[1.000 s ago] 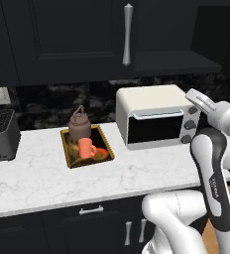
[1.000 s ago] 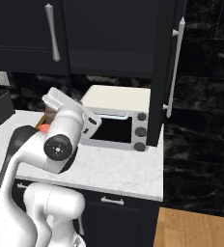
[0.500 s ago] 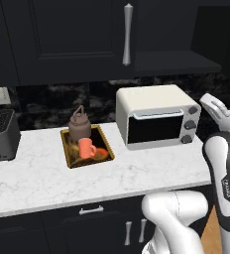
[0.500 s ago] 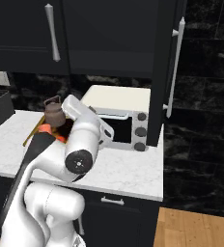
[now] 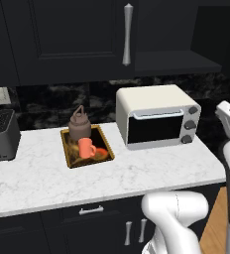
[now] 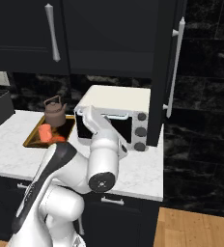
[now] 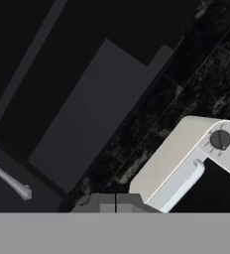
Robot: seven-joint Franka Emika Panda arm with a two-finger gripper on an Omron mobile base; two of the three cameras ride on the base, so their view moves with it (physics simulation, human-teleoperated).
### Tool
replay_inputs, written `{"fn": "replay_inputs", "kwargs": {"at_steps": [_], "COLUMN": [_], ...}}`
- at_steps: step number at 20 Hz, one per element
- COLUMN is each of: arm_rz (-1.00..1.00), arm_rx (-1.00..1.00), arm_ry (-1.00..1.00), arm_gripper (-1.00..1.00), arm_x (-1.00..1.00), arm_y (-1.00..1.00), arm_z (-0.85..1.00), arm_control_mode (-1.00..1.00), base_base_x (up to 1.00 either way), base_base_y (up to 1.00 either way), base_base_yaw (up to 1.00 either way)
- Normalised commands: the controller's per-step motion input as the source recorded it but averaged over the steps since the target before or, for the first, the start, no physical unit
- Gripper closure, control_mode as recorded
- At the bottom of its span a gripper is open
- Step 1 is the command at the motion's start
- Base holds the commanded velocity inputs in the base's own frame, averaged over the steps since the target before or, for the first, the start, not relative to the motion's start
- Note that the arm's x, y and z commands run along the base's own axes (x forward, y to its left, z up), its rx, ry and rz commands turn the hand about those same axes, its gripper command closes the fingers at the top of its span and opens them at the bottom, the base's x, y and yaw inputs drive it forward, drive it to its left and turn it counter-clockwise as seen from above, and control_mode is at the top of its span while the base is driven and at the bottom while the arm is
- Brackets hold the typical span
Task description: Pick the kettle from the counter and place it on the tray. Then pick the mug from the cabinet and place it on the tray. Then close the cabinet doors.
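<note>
Two of the three jobs look done to you: the kettle [image 5: 80,126] and the mug [image 5: 86,147] both sit on the tray [image 5: 64,149], left of centre in the left base view, on the counter [image 5: 37,178]; what remains, by my reading, is the cabinet doors.

One relation decides the coming move. The gripper [image 7: 116,202] has its jaws pressed together with nothing between them; in the left base view it stands at the right edge of the frame, just right of the toaster oven [image 5: 156,116] and below the cabinet [image 5: 186,30], whose bare shelf [image 5: 176,62] shows at upper right. The closed door [image 5: 77,34] fills the upper left and centre of that view. The open door [image 6: 163,72] stands edge-on in the right base view, right of centre, swung out toward the camera, its long axis vertical, with its silver bar handle [image 6: 175,67] on the edge nearest you.

So the door lies up and to the right of the hand as the right base view frames it; you would likely need to get outside that panel and push it leftward into the frame. Watch the toaster oven close beneath the door's lower edge; I cannot tell how much room lies between them.
</note>
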Motion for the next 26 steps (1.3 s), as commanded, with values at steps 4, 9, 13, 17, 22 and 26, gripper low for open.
{"fn": "replay_inputs", "kwargs": {"at_steps": [4,9,13,17,22,26], "arm_rz": [0.0,0.0,0.0,0.0,0.0,-0.01], "arm_rx": [0.1,0.13,0.23,0.12,0.08,0.07], "arm_ry": [-0.11,-0.12,-0.16,-0.03,-0.08,-0.08], "arm_gripper": [1.0,1.0,1.0,1.0,1.0,1.0], "arm_x": [0.0,-0.05,-0.25,-0.06,-0.22,-0.35], "arm_y": [-0.44,-0.54,-0.75,-0.56,-0.49,-0.46], "arm_z": [-0.43,-0.2,0.0,-0.15,-0.07,0.0], "arm_control_mode": [-1.0,-1.0,-1.0,-1.0,-1.0,-1.0], "base_base_x": [0.0,0.0,0.0,0.0,0.0,0.0], "base_base_y": [0.0,0.0,0.0,0.0,0.0,0.0], "base_base_yaw": [0.0,0.0,0.0,0.0,0.0,0.0]}}
